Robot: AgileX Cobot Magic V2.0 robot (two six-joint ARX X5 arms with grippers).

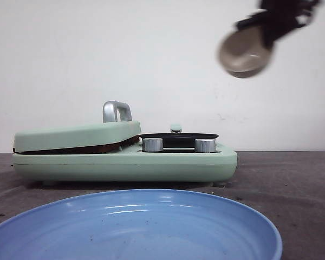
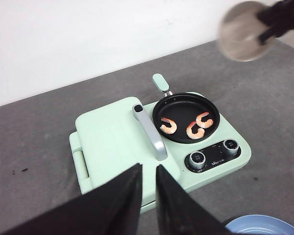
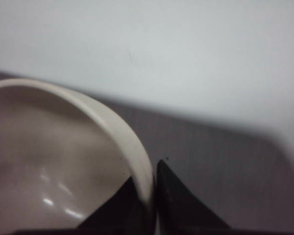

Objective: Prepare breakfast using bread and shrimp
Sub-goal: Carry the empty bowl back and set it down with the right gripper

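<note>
1. Shrimp (image 2: 168, 126) is what we are working with: three small curled orange-red pieces lie in the black pan (image 2: 186, 117) on the right half of the mint-green breakfast maker (image 2: 112, 147), two close together and one a little apart.
2. We see no bread in any view; the sandwich lid (image 1: 78, 135) on the left half is down, so whatever is under it is hidden.
3. Our right gripper (image 3: 154, 196) is clamped on the rim of the beige bowl (image 1: 244, 52), one finger inside and one outside, held high to the right of the pan and tipped. The bowl's visible interior looks empty.
4. Our left gripper (image 2: 148, 196) hangs above the lid with its fingers nearly together and nothing between them.
5. We judge the shrimp light, soft and somewhat slick; a pinch across the thick curled middle should hold best, gently.
6. A blue plate (image 1: 135, 227) waits in front of the appliance.
</note>
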